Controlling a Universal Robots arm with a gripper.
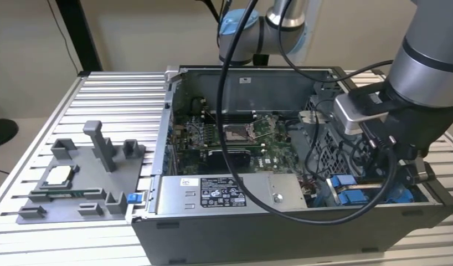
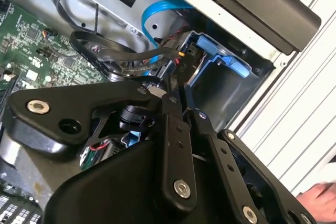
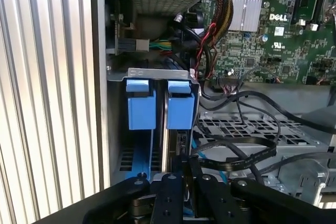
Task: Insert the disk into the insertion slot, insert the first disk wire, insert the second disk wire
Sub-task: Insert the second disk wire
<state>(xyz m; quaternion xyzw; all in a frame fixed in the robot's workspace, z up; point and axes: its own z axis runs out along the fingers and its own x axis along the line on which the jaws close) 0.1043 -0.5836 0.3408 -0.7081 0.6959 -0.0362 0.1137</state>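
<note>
disk (image 3: 181,106) (blue carrier) upright in slot

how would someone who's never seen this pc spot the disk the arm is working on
Start at the open computer case on the slatted table, then go to its front corner at the exterior view's right, under the arm. Two bright blue carrier tabs stand side by side in the drive bay; the disk is in the one beside the motherboard, in line with the hand, not the tab beside the case wall.

Open computer case (image 1: 234,244) on slatted aluminium table (image 1: 116,105); green motherboard (image 1: 234,144) inside; grey fixture tray (image 1: 75,183) near table's edge beside case.
</note>
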